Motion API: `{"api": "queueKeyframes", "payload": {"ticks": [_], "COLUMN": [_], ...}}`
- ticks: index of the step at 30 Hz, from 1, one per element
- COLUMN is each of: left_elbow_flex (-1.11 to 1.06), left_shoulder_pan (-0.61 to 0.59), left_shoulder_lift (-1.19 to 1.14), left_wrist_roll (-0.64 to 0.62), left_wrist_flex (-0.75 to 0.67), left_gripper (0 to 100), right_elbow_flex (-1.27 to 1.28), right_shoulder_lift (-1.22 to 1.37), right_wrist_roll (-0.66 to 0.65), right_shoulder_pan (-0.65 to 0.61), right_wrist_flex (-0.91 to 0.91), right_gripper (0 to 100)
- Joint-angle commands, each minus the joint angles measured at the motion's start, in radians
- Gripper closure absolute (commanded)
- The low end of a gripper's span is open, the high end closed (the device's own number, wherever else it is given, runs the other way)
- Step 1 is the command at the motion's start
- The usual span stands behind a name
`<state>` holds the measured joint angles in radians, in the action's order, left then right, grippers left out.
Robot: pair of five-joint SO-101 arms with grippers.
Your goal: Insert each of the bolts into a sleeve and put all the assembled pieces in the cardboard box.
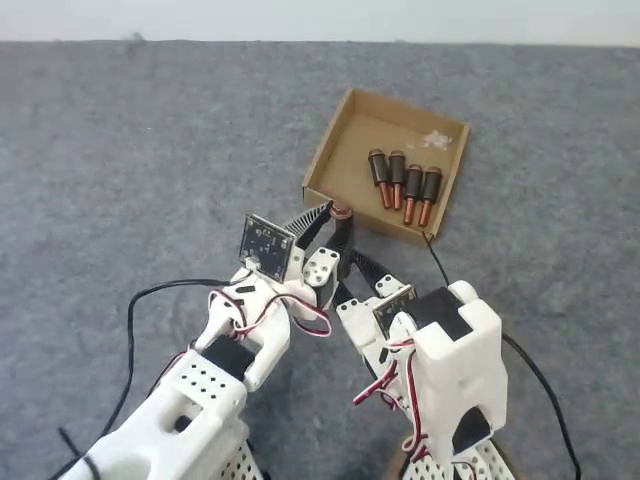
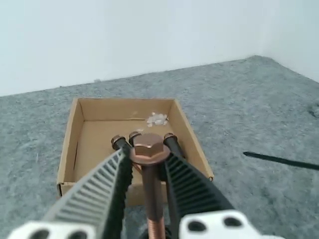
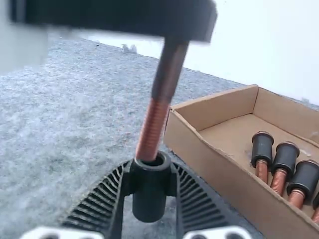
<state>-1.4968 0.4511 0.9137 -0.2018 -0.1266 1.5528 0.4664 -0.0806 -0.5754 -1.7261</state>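
A bare pale wall [image 2: 124,40] stands behind a grey carpet [image 1: 130,150] that covers the work surface; it looks soft, so a dropped part would probably stay close, though perhaps hidden under the arms. The cardboard box [image 1: 328,140] sits just beyond both grippers, its near wall close to them, with four assembled pieces [image 1: 404,185] lying side by side inside. The left gripper [image 2: 147,159] is clamped on the bolt [image 2: 149,152] just under its head. The right gripper [image 3: 148,174], directly below it, is closed around the sleeve [image 3: 149,199]. The bolt's tip is in the sleeve's mouth, but the shank leans against the bore. Pushed at that angle it may jam, slide the sleeve through the fingers, or twist the bolt loose. A wide swing could also knock the box.
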Motion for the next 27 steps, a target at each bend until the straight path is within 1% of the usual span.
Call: {"api": "queueKeyframes", "payload": {"ticks": [1,9,13,21,25,27], "left_elbow_flex": [0.085,0.116,0.116,0.105,0.087,0.077], "left_shoulder_pan": [-0.003,0.000,-0.008,-0.009,0.000,-0.005], "left_shoulder_lift": [-0.029,-0.196,-0.219,-0.219,-0.219,-0.219], "left_wrist_roll": [0.005,0.005,0.005,0.005,0.005,0.005], "left_wrist_flex": [-0.043,-0.130,-0.170,-0.163,-0.126,-0.129], "left_gripper": [99,99,99,99,99,99], "right_elbow_flex": [0.026,0.026,0.026,0.026,0.026,0.028], "right_shoulder_lift": [-0.012,-0.012,-0.012,-0.012,-0.013,-0.027], "right_wrist_roll": [-0.012,-0.012,-0.014,-0.014,-0.014,-0.012], "right_shoulder_pan": [-0.008,-0.005,-0.004,-0.002,-0.002,-0.001], "right_wrist_flex": [-0.033,-0.033,-0.033,-0.035,-0.035,-0.035], "right_gripper": [99.2,99.2,99.2,99.2,99.2,99.2]}}
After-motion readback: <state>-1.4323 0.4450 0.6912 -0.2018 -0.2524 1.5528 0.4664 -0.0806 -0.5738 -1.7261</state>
